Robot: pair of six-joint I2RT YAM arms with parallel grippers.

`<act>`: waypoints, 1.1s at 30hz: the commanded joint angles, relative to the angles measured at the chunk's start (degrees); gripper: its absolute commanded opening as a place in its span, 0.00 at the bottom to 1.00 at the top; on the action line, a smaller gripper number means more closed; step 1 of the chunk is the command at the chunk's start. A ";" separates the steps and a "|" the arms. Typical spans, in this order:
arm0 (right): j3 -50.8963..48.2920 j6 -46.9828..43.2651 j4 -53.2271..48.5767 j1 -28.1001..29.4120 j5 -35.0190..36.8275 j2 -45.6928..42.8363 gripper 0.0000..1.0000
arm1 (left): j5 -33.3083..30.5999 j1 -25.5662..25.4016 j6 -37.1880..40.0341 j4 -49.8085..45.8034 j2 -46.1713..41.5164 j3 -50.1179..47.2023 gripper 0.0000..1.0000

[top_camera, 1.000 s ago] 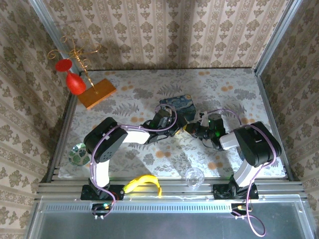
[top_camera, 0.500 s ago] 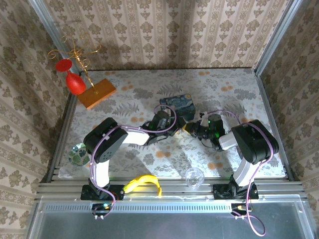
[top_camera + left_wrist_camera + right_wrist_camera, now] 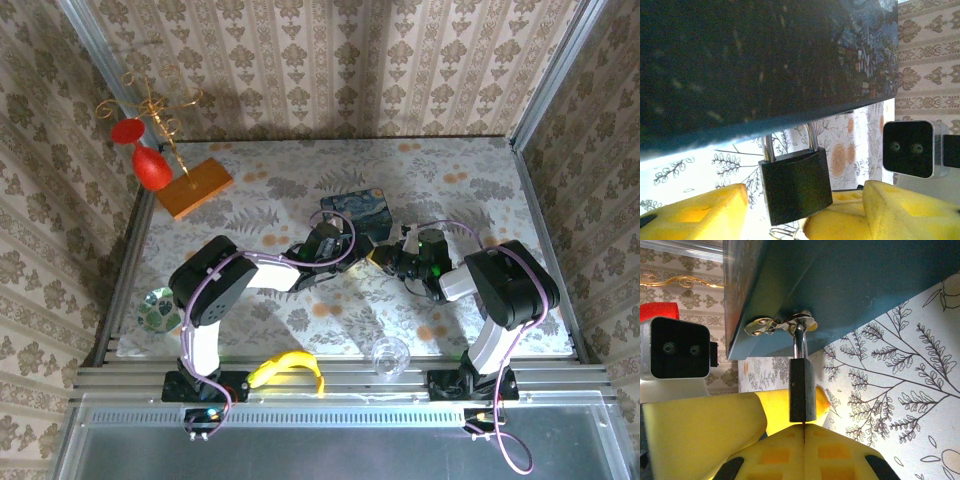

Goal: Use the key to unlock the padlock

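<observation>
Right fingers (image 3: 780, 455): pressed together, yellow pads meeting along one seam. The seam sits right against the bottom end of the padlock (image 3: 802, 390). Cannot tell whether anything is pinched in it.

Left fingers (image 3: 695, 212): apart, not clamped. One pad sits at 8 o'clock of the padlock body, the other at 4 o'clock, with the padlock between them. A sliver of cloth shows between the body and the 8 o'clock pad.

Padlock: small, dark body, silvery shackle. It hangs from a silver hasp (image 3: 777, 326) on the edge of the blue painted tin (image 3: 352, 212). Both shackle legs run into the body. The right wrist view gives it edge-on and upright; the left wrist view gives the broad face, slightly tilted.

Overhead: both arms reach toward the bench centre, the left from 8 o'clock and the right from 4 o'clock. Their tips meet just at 6 o'clock of the tin.

Bench (image 3: 470, 180): floral cloth cover.
- Gold wire rack (image 3: 150, 105) on a wooden base (image 3: 197, 188) in the 10 o'clock corner, with a red glass (image 3: 152, 168) hung on it.
- Shiny disc (image 3: 158, 308) at the 8 o'clock edge.
- Banana (image 3: 285, 368) at 6 o'clock, on the rail between the arm bases.
- Clear cup (image 3: 390, 352) at 5 o'clock, near the right base.
</observation>
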 commanded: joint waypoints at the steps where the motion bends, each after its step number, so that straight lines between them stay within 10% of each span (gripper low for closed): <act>1: 0.72 0.73 1.93 -0.32 0.76 -0.01 0.00 | -1.41 0.46 2.59 1.80 1.64 1.77 0.61; 33: 1.41 2.71 2.73 -0.33 1.60 2.07 0.00 | -3.20 1.25 0.53 11.47 4.09 -0.22 0.24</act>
